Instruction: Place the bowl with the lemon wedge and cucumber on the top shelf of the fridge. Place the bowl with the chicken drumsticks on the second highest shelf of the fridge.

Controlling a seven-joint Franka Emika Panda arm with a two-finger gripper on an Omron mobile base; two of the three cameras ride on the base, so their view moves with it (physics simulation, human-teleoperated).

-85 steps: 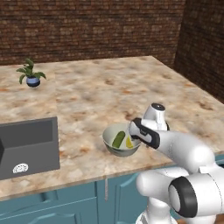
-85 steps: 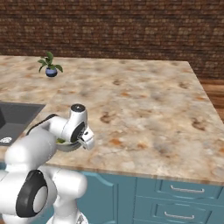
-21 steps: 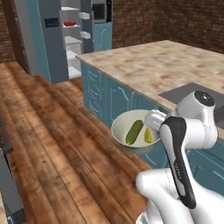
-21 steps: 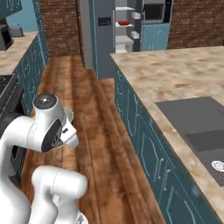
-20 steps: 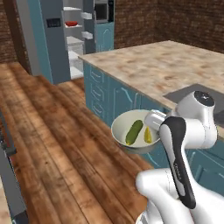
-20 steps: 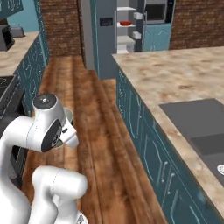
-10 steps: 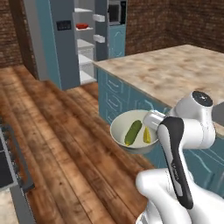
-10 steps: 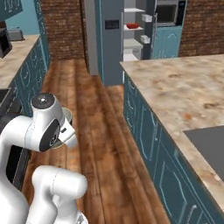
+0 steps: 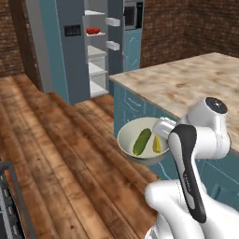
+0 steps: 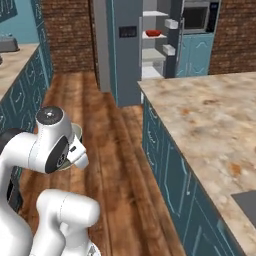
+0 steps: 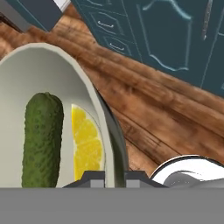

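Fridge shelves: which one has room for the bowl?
The fridge's top shelf looks bare. The next one down holds a red thing, so it is more crowded. The lower shelves look free too.

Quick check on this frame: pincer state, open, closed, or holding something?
Pincer: closed on the rim of the bowl, which holds the cucumber and lemon wedge, carried above the wooden floor.

base views: behind arm, both facing fridge (image 9: 88, 51) | hand view: close, downward
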